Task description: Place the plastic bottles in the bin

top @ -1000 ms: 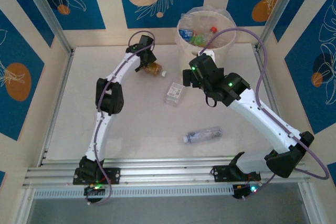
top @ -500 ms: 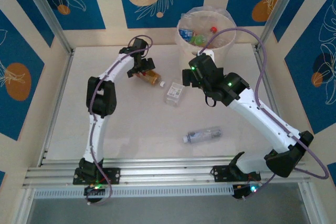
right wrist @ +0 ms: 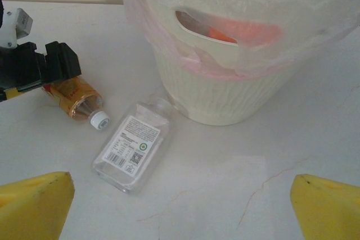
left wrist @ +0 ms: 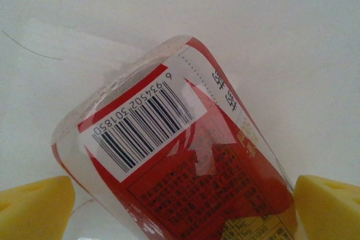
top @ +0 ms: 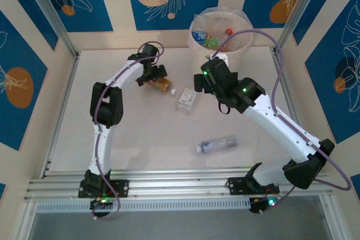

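Note:
A red-and-orange-labelled plastic bottle [left wrist: 180,155] lies on the table between the yellow fingertips [left wrist: 34,206] of my left gripper [left wrist: 180,209], which stands open around its base end. From above, that bottle [top: 162,85] lies just right of the left gripper [top: 153,77], its white cap [top: 174,90] pointing right. A flat clear bottle [right wrist: 132,147] lies in front of my open right gripper [right wrist: 183,212], close to the cream bin [right wrist: 253,77]. The bin [top: 194,43] holds several bottles. A third bottle [top: 217,145] lies nearer the bases. The right gripper [top: 202,82] hovers by the flat bottle [top: 185,100].
The bin has a clear bag liner and a handle slot [right wrist: 225,29] facing my right wrist. Metal frame posts [top: 62,37] and patterned walls border the white table. The left gripper [right wrist: 34,66] shows as black at the right wrist view's left edge.
My left gripper has opened wider and moved over the red-labelled bottle on the table. The left arm's elbow has swung left. The right arm has barely moved.

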`<state>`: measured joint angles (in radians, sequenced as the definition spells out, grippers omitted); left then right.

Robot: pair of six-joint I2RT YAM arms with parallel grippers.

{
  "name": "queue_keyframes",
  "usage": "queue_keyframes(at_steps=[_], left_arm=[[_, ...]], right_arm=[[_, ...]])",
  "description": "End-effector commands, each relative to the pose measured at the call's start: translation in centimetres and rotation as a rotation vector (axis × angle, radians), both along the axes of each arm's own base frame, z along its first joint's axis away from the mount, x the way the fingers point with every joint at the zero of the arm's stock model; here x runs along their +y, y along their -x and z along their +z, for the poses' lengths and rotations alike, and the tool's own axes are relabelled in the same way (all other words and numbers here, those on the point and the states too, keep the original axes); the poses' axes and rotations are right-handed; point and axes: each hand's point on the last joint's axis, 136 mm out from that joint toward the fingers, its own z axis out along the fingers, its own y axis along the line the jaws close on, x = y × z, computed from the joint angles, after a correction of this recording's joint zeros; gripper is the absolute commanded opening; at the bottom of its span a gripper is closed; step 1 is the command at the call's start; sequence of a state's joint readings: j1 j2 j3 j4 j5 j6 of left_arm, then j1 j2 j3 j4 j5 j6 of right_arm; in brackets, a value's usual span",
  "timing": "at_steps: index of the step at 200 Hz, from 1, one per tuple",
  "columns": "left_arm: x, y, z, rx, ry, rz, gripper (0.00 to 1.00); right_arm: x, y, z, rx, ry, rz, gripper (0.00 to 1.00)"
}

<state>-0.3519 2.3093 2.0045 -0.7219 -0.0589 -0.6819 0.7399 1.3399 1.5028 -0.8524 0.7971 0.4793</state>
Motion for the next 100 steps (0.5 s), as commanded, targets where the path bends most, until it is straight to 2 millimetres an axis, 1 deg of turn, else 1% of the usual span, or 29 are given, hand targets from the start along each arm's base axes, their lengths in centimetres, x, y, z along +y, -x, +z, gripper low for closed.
queue_keyframes(at_steps=[1, 25, 37, 59, 67, 100], left_arm=[[-0.7, 0.1, 1.0, -0.017, 0.03, 0.012, 1.0], [-0.3, 0.3, 0.5, -0.007, -0.001, 0.016, 0.98], [-0.1, 0.3, 0.3, -0.005, -0.016, 0.011, 0.93], [0.0, 0.4, 0.0, -0.001, -0.032, -0.006, 0.79], [0.0, 0.5, 0.0, 0.001, -0.035, -0.012, 0.76], [-0.1, 0.9, 0.7, 0.003, -0.06, -0.087, 0.75]], right_arm=[[0.0, -0.1, 0.5, -0.022, -0.019, -0.021, 0.99], [-0.1, 0.0, 0.6, -0.024, -0.019, -0.026, 0.99], [-0.1, 0.0, 0.6, -0.026, -0.021, -0.027, 0.99], [-0.1, -0.1, 0.5, -0.024, -0.02, -0.029, 0.99], [-0.2, 0.0, 0.5, -0.024, -0.019, -0.029, 0.99], [-0.3, 0.1, 0.6, -0.023, -0.021, -0.034, 0.99]])
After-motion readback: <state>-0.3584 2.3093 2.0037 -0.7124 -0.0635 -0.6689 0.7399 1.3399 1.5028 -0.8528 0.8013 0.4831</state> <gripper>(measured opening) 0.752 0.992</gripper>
